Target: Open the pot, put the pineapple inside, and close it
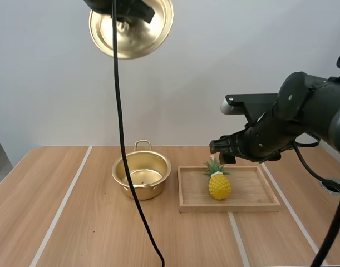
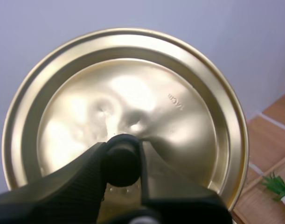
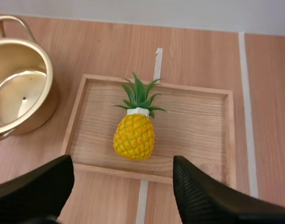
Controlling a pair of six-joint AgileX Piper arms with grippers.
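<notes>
1. My left gripper (image 2: 121,162): the wrist view shows my jaws clamped on the black knob (image 2: 121,164) of the gold lid (image 2: 133,93), one finger on each side of it. The high view hides this grip behind the arm's end.
2. High view adds the height. The lid hangs well above the table (image 1: 75,222), tilted so its knob side faces the camera, up and slightly left of the pot (image 1: 158,166).
3. The pot is uncovered and stands on the table just left of the wooden tray (image 1: 250,190).
4. The pineapple (image 1: 220,185) lies in the tray, left of its middle, with its green crown pointing to the far edge. It is not in the pot.
5. My right gripper (image 3: 122,163): the wrist view shows my jaws wide apart and holding nothing, hovering above the tray's near edge with the pineapple between the tips and below them.
6. In the high view, that gripper sits just above the crown, its spread not readable.
7. Past the lid's rim, the left wrist view catches the pineapple leaves and a tray corner.
</notes>
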